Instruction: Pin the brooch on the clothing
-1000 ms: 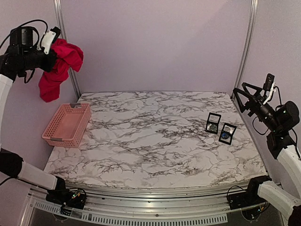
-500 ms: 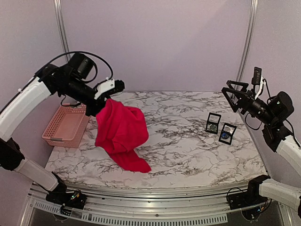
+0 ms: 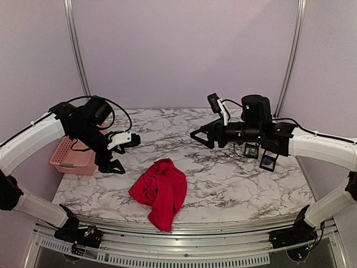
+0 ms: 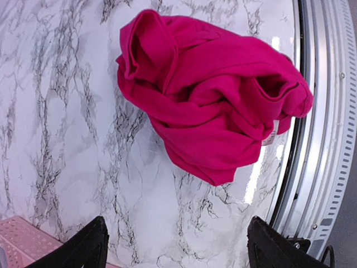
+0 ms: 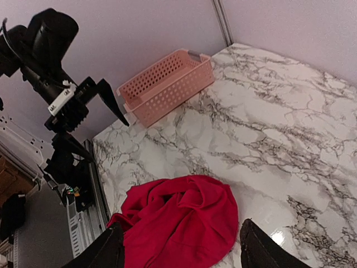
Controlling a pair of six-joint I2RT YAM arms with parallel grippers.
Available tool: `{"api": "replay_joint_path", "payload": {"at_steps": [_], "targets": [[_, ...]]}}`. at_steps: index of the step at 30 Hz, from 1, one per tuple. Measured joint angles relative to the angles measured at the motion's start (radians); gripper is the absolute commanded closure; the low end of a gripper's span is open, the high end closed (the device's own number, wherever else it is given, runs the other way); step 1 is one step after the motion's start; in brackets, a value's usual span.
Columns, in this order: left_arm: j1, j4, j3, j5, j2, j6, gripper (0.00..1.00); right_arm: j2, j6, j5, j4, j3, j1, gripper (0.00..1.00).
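Dropped from the left gripper point(image 3: 124, 153), the soft red T-shirt point(image 3: 162, 190) now lies bunched up on the white marble table point(image 3: 223, 178), near its front edge. That gripper and the right gripper point(image 3: 199, 137) are spread wide, holding nothing.

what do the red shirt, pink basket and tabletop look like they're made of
Red T-shirt: soft matte fabric, crumpled in loose folds. Pink basket: likely rigid plastic, with perforated walls. Tabletop: glossy marble-pattern surface showing glare; real stone or laminate, cannot tell.

Plain lilac walls point(image 3: 184, 50) (with metal corner posts point(image 3: 76, 47)) enclose a marble-patterned table point(image 3: 223, 184).
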Motion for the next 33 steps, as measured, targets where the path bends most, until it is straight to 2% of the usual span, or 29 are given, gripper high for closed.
{"api": "replay_joint_path", "payload": {"at_steps": [3, 5, 7, 10, 11, 12, 15, 16, 20, 24, 29, 33], "targets": [[0.028, 0.027, -0.09, -0.004, -0.066, -0.01, 0.12, 0.197, -0.029, 0.024, -0.127, 0.122, 0.114, 0.37], [0.04, 0.05, -0.145, -0.01, -0.092, -0.019, 0.09, 0.286, -0.029, 0.029, -0.175, 0.152, 0.168, 0.33], [0.055, 0.073, -0.196, -0.02, -0.116, -0.029, 0.07, 0.348, -0.011, 0.032, -0.223, 0.153, 0.217, 0.28], [0.074, 0.096, -0.23, -0.026, -0.147, -0.042, 0.06, 0.406, 0.029, 0.028, -0.265, 0.154, 0.277, 0.3], [0.077, 0.101, -0.231, -0.027, -0.153, -0.045, 0.06, 0.421, 0.044, 0.022, -0.272, 0.158, 0.293, 0.34], [0.08, 0.109, -0.231, -0.027, -0.16, -0.048, 0.06, 0.438, 0.06, 0.014, -0.28, 0.167, 0.307, 0.45], [0.082, 0.125, -0.231, -0.026, -0.166, -0.053, 0.06, 0.492, 0.1, -0.016, -0.277, 0.204, 0.329, 0.97], [0.082, 0.129, -0.231, -0.026, -0.166, -0.055, 0.06, 0.505, 0.104, -0.021, -0.273, 0.211, 0.33, 1.0], [0.082, 0.134, -0.23, -0.022, -0.166, -0.06, 0.06, 0.531, 0.121, -0.005, -0.281, 0.221, 0.329, 1.0], [0.083, 0.106, -0.201, 0.02, -0.155, -0.055, 0.07, 0.481, 0.104, 0.024, -0.294, 0.208, 0.307, 1.0], [0.072, 0.065, -0.11, 0.072, -0.108, -0.04, 0.08, 0.253, 0.079, -0.051, -0.28, 0.138, 0.166, 1.0], [0.057, 0.052, -0.033, 0.073, -0.052, -0.032, 0.1, 0.092, 0.014, -0.067, -0.301, 0.202, 0.086, 1.0]]}}
